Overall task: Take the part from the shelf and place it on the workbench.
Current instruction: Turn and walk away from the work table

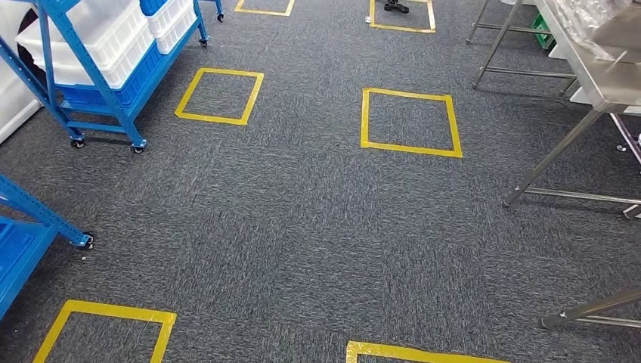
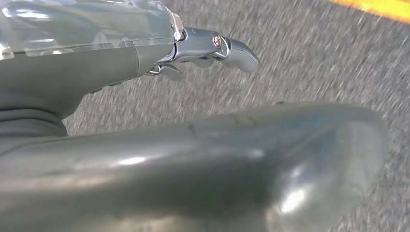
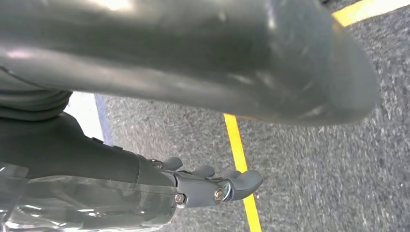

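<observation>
A blue wheeled shelf (image 1: 121,106) stands at the far left of the head view, loaded with white and blue bins (image 1: 113,41). I cannot make out the part among them. The steel workbench (image 1: 601,83) runs along the right edge on slanted metal legs. In the left wrist view my left hand (image 2: 145,92) hangs over grey carpet with its fingers (image 2: 237,48) stretched out and its thumb apart, holding nothing. In the right wrist view my right hand (image 3: 145,159) also hangs over the carpet, fingers (image 3: 241,181) extended and nothing in them.
A corner of a second blue shelf (image 1: 30,227) juts in at the near left. Yellow tape squares (image 1: 408,121) mark the grey carpet between the shelves and the workbench. Green crates (image 1: 540,30) sit under the far table.
</observation>
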You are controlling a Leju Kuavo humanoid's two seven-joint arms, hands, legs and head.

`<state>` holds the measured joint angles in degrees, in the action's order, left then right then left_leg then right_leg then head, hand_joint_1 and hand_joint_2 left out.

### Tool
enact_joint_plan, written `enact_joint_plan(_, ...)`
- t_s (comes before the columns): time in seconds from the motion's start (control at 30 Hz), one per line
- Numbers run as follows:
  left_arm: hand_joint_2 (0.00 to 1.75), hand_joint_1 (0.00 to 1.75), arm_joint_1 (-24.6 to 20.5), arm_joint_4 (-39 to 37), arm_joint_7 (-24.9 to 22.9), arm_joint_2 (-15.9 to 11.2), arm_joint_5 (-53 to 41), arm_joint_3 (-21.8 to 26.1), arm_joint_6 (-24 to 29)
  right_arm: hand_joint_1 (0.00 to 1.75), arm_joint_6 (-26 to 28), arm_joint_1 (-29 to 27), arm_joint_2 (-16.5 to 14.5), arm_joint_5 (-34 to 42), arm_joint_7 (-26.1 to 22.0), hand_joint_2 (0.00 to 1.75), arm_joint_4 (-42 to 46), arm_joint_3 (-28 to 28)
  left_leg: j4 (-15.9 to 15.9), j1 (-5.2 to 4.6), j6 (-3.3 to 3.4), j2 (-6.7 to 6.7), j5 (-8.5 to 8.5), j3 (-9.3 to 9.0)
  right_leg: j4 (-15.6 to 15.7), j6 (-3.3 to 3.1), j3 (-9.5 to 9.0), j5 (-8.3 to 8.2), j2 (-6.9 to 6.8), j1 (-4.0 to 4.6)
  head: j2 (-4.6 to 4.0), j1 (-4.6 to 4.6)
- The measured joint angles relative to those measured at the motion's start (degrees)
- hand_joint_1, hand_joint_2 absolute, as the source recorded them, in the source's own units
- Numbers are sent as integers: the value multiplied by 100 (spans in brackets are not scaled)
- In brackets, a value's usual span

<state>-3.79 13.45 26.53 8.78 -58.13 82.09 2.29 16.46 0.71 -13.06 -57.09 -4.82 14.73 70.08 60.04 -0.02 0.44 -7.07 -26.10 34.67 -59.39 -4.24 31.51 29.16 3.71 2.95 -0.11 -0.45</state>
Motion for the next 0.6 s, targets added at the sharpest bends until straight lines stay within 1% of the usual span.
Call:
enact_joint_plan(0.03,0,0,14,1,-3,-2,-1,-1,2,0,0,6,-5,2,1,0,1,2,-2,-8,-10,-12,9,2,55,11,-24,-32,-69,-26,0,4)
enact_joint_plan(0.07,0,0,27,3,-5,-9,-1,-1,5,0,0,11,-13,5,1,0,1,8,22,-23,-21,57,-14,11,130,29,-61,-70,-133,-52,0,3)
enact_joint_plan(0.1,0,0,32,5,-6,-16,-2,-2,9,0,-1,11,-22,9,-2,0,2,20,122,-34,-37,179,-99,52,208,45,-98,-109,-203,-80,0,-4)
enact_joint_plan(0.13,0,0,26,7,-7,-26,-2,-2,13,0,-2,2,-31,13,-4,0,2,32,340,-38,-56,336,-255,140,269,67,-125,-140,-276,-107,-1,-13)
enact_joint_plan(0.17,0,0,16,9,-6,-34,-3,-3,15,0,-3,-12,-36,13,-10,0,2,43,634,-29,-93,478,-453,268,289,73,-133,-146,-341,-108,-1,-19)
enact_joint_plan(0.2,0,0,6,9,-5,-40,-3,-3,15,0,-3,-24,-40,12,-21,0,2,51,970,-8,-134,555,-645,411,287,73,-126,-145,-410,-115,-2,-23)
enact_joint_plan(0.23,0,0,2,10,-4,-47,-3,-4,15,0,-2,-32,-44,12,-40,0,2,55,1241,14,-177,598,-766,514,277,78,-113,-141,-472,-124,-1,-23)
enact_joint_plan(0.27,0,0,7,10,-3,-53,-3,-4,15,0,-3,-30,-48,14,-67,0,2,62,1347,37,-218,626,-785,532,263,90,-99,-135,-522,-137,0,-22)
enact_joint_plan(0.3,0,0,17,11,-1,-61,-3,-4,15,0,-9,-22,-52,18,-102,0,2,72,1246,59,-257,649,-702,442,242,107,-85,-126,-561,-156,0,-22)
enact_joint_plan(0.33,0,0,26,11,1,-70,-4,-3,15,0,-23,-14,-55,21,-142,0,2,81,937,82,-291,676,-544,241,209,132,-73,-113,-590,-176,0,-23)
enact_joint_plan(0.37,0,0,31,12,3,-78,-5,-3,15,0,-43,-6,-58,23,-181,0,3,88,540,102,-308,712,-407,9,168,164,-59,-94,-611,-194,0,-24)
enact_joint_plan(0.4,0,0,31,13,7,-85,-8,-3,15,0,-69,1,-61,22,-219,0,3,92,197,102,-294,732,-301,-186,118,202,-46,-69,-626,-200,0,-24)
enact_joint_plan(0.43,0,0,30,13,10,-91,-11,-3,14,0,-98,6,-63,22,-259,0,4,92,-28,98,-250,743,-248,-313,78,239,-37,-49,-636,-203,-1,-22)
enact_joint_plan(0.47,0,0,31,13,13,-97,-14,-4,14,0,-129,12,-63,21,-296,0,4,93,-110,83,-193,743,-249,-353,52,273,-32,-37,-641,-204,-1,-21)
enact_joint_plan(0.5,0,0,36,14,15,-105,-17,-4,13,0,-165,16,-64,21,-332,0,4,93,-111,62,-136,725,-238,-353,41,304,-32,-33,-641,-205,-1,-19)
enact_joint_plan(0.53,0,0,40,14,14,-113,-19,-4,13,0,-195,21,-64,17,-365,0,4,93,-126,64,-83,718,-223,-360,35,333,-32,-31,-639,-212,-1,-18)
enact_joint_plan(0.57,0,0,43,15,14,-120,-22,-4,13,0,-219,23,-64,8,-385,0,4,93,-151,66,-44,711,-204,-371,4,366,-22,-2,-609,-224,-1,-17)
enact_joint_plan(0.6,0,0,42,15,13,-128,-26,-4,14,0,-232,24,-64,-11,-401,0,4,93,-178,73,-3,703,-179,-378,-101,400,22,88,-562,-239,0,-15)
